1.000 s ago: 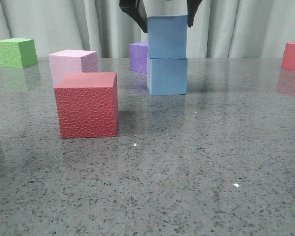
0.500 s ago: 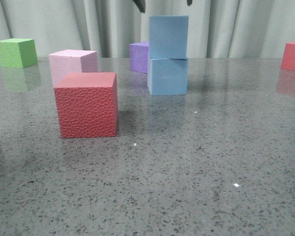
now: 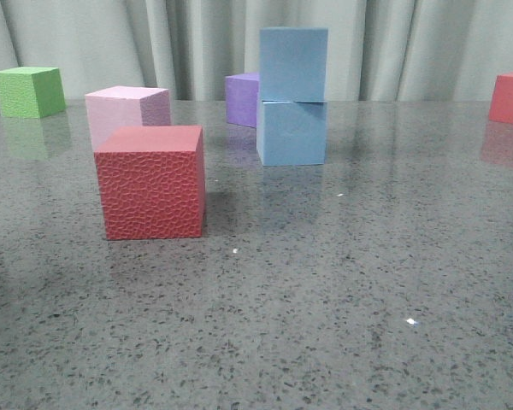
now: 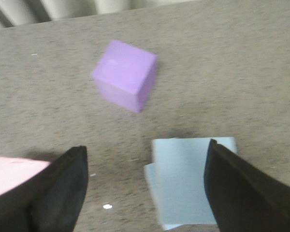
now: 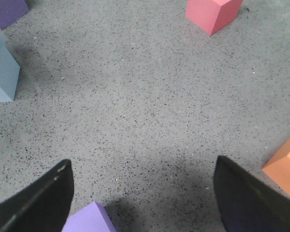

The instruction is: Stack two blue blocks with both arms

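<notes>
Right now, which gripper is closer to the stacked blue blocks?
The left gripper: it hangs open right above the blue blocks. The right gripper is open over bare table, the stack off at its view's edge.

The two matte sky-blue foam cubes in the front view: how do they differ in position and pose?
The upper sky-blue foam cube rests on top of the lower sky-blue foam cube, which stands on the speckled grey table. The upper cube sits shifted slightly right, not flush with the lower cube's edges; the left wrist view shows the same offset. Both share colour, matte finish and apparent size, and no hand touches either.
</notes>
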`<action>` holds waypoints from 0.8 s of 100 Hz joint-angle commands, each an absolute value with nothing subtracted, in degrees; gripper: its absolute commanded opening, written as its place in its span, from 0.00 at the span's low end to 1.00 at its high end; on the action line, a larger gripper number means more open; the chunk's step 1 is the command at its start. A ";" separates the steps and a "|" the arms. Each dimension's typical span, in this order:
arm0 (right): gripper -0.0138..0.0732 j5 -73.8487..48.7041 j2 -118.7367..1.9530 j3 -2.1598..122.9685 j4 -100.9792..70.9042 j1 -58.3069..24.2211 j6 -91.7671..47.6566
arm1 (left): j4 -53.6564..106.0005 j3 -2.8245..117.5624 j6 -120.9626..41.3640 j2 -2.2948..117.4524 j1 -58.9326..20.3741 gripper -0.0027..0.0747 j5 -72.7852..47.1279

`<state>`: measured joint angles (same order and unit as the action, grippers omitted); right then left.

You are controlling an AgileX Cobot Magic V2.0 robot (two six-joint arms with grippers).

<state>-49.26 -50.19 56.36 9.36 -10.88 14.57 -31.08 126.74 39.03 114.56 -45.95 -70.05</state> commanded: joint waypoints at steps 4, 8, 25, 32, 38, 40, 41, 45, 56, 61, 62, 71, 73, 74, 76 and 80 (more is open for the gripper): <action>0.84 -45.78 -49.57 57.73 10.18 -10.57 14.24 | -36.96 128.80 38.67 110.73 -45.51 0.60 -71.68; 0.84 -45.78 -49.57 57.73 10.18 -10.57 14.24 | -37.45 128.80 38.55 110.73 -44.94 0.58 -72.50; 0.84 -45.96 -49.57 57.73 10.18 -10.57 14.24 | -37.19 128.80 35.71 110.27 -41.80 0.49 -73.03; 0.84 -46.09 -49.57 57.73 10.18 -10.57 14.24 | -36.49 128.80 34.74 109.82 -40.00 0.46 -73.03; 0.84 -46.15 -49.57 57.73 10.18 -10.57 14.24 | -35.79 128.80 34.04 109.36 -38.41 0.44 -73.03; 0.84 -46.15 -49.57 57.73 10.18 -10.57 14.24 | -35.48 128.80 33.89 109.17 -38.02 0.44 -73.03; 0.84 -46.20 -49.57 57.73 10.18 -10.57 14.24 | -35.29 128.80 33.88 109.10 -37.62 0.44 -73.03; 0.84 -46.20 -49.57 57.73 10.18 -10.57 14.24 | -34.73 128.80 32.58 108.68 -36.40 0.44 -73.03; 0.84 -46.20 -49.57 57.73 10.23 -10.57 14.24 | -31.92 128.80 28.90 107.51 -33.39 0.44 -72.93; 0.84 -46.20 -49.57 57.73 10.23 -10.57 14.24 | -30.35 128.80 27.06 106.91 -31.99 0.44 -72.93; 0.84 -46.20 -49.57 57.73 10.23 -10.57 14.24 | -29.87 128.80 26.79 106.80 -31.62 0.44 -72.93; 0.84 -46.20 -49.57 57.73 10.23 -10.57 14.24 | -27.17 128.80 23.62 105.52 -29.41 0.44 -72.93; 0.84 -46.20 -49.57 57.73 10.23 -10.57 14.24 | -26.59 128.80 23.03 105.17 -28.97 0.44 -72.93; 0.84 -46.20 -49.57 57.73 10.23 -10.57 14.24 | -26.24 128.80 22.62 105.06 -28.82 0.44 -72.93; 0.84 -46.20 -49.57 57.73 10.23 -10.57 14.24 | -25.77 128.80 22.19 104.86 -28.43 0.44 -72.93; 0.84 -46.20 -49.57 57.73 10.23 -10.57 14.24 | -25.06 128.80 20.98 104.16 -27.64 0.44 -73.01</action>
